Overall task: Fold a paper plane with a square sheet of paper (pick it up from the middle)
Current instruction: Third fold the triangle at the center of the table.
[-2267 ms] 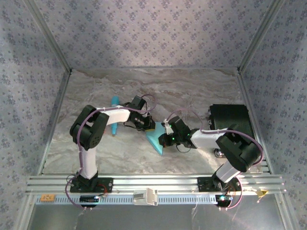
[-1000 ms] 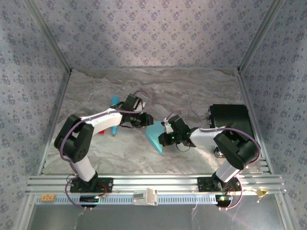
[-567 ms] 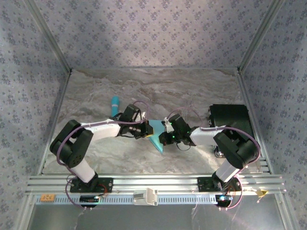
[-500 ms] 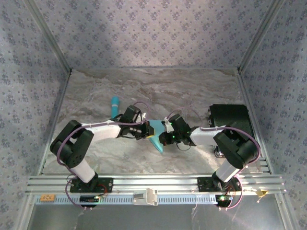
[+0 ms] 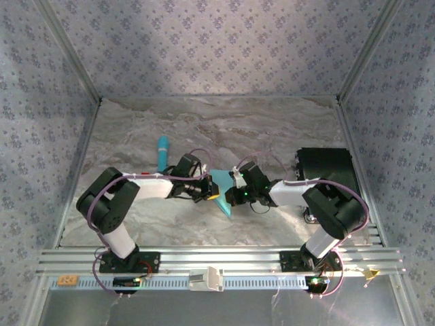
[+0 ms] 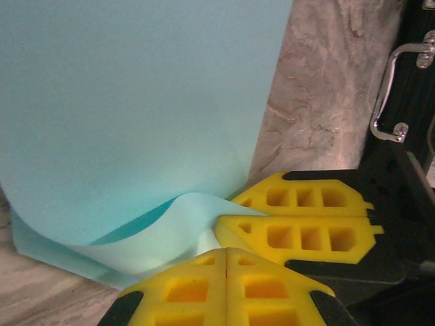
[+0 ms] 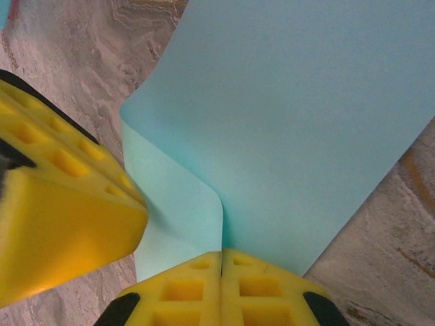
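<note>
The square sheet of paper (image 5: 219, 179) lies folded on the marble table between both grippers, light cyan-blue, with a point toward the near edge. In the left wrist view the sheet (image 6: 136, 102) has a paler flap curling up into my right gripper, while my left gripper's yellow fingers are shut above the paper. My right gripper (image 7: 221, 252) is shut on the fold of the sheet (image 7: 306, 122). The two grippers nearly touch, the left gripper (image 5: 206, 191) and the right gripper (image 5: 232, 194) facing each other across the paper. The paper plane is out of view.
A slim turquoise stick (image 5: 162, 151) lies behind the left arm. A black case (image 5: 327, 170) with a metal handle (image 6: 387, 95) stands at the right. Patterned walls close in the table on three sides.
My left arm has shifted a little sideways and up over the paper, and its gripper has shut. The right gripper has stayed shut on the fold.
</note>
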Robot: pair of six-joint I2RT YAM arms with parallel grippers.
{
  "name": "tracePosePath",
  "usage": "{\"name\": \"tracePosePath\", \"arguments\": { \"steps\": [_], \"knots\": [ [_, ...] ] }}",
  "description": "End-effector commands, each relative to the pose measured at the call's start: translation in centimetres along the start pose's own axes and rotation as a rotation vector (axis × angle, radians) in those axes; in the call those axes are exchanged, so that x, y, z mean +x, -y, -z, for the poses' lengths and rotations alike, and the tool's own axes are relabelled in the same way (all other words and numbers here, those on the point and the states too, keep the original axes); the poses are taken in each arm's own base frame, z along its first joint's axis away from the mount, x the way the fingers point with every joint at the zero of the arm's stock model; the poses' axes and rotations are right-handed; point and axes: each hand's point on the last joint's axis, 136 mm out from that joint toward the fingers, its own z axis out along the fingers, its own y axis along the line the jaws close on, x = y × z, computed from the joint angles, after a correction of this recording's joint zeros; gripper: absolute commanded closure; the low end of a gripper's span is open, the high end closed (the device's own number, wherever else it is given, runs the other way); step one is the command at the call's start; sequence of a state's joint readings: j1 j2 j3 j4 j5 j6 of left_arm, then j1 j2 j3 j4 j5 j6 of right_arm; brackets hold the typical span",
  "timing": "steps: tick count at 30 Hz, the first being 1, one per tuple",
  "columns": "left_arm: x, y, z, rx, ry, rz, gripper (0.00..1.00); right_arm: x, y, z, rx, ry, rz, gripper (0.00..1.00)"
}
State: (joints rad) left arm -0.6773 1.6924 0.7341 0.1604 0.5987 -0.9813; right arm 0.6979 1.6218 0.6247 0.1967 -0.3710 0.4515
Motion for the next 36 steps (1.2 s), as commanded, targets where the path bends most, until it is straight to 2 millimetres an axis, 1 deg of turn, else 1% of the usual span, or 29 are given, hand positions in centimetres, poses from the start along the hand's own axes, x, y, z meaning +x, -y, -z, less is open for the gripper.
{"name": "tracePosePath", "arguments": {
  "steps": [1,9,11,20,24,31,36],
  "knots": [
    [0.0,0.5,-0.4,0.015,-0.011,-0.027,1.0,1.3,1.3,-0.2,0.042,-0.046,-0.016,0.97],
    [-0.1,1.3,-0.4,0.042,-0.013,-0.044,1.0,1.4,1.4,-0.2,0.044,-0.05,-0.018,0.97],
    [-0.1,1.1,-0.4,0.031,-0.018,-0.044,1.0,1.3,1.4,-0.1,0.045,-0.049,-0.018,0.97],
    [-0.3,1.3,-0.7,0.033,-0.026,-0.056,1.0,1.4,1.5,-0.1,0.046,-0.047,-0.022,0.97],
    [0.0,0.5,-1.0,0.007,-0.042,-0.051,1.0,1.4,1.6,-0.1,0.048,-0.047,-0.023,0.97],
    [0.7,-2.1,-1.3,-0.077,-0.065,-0.033,1.0,1.4,1.6,-0.1,0.047,-0.048,-0.024,0.97],
    [0.9,-3.1,-1.4,-0.115,-0.071,-0.035,1.0,1.3,1.5,-0.1,0.044,-0.046,-0.023,0.97]
  ]
}}
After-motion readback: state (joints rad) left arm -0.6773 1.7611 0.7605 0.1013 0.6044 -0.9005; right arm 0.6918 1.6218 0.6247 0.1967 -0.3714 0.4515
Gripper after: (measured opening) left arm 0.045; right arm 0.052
